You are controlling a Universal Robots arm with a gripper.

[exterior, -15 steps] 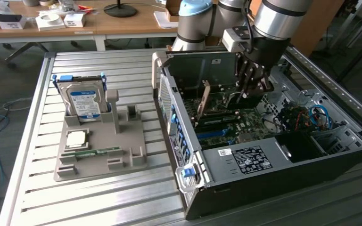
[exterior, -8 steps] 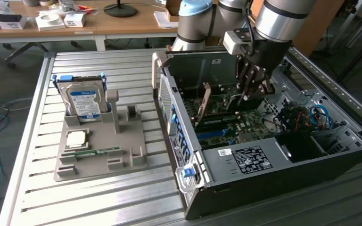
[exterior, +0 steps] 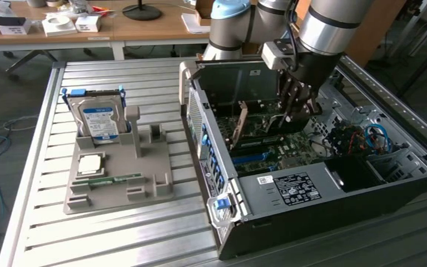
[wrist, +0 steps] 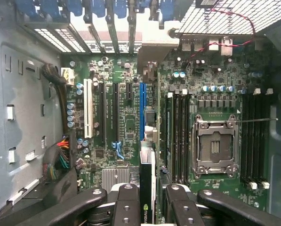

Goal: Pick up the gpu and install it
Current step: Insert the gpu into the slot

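The gpu (exterior: 242, 125) stands on edge inside the open computer case (exterior: 288, 186), over the motherboard's expansion slots. My gripper (exterior: 299, 108) reaches down into the case from above and is shut on the card's upper edge. In the wrist view the gpu (wrist: 147, 188) runs as a thin dark edge with a small logo between my two black fingers (wrist: 126, 205), and my gripper (wrist: 148, 207) straddles it. The card lines up with the blue slot (wrist: 142, 96) on the motherboard (wrist: 126, 117). Whether its connector is fully seated in the slot is hidden.
A grey parts holder (exterior: 150, 189) on the slatted metal table carries a silver hard drive (exterior: 98, 119), a square chip (exterior: 91, 163) and a green memory stick (exterior: 109, 180). In the case, a CPU socket (wrist: 215, 146), memory slots (wrist: 178, 136), cables (exterior: 369, 136) and rear bracket slots (wrist: 107, 28) surround the card.
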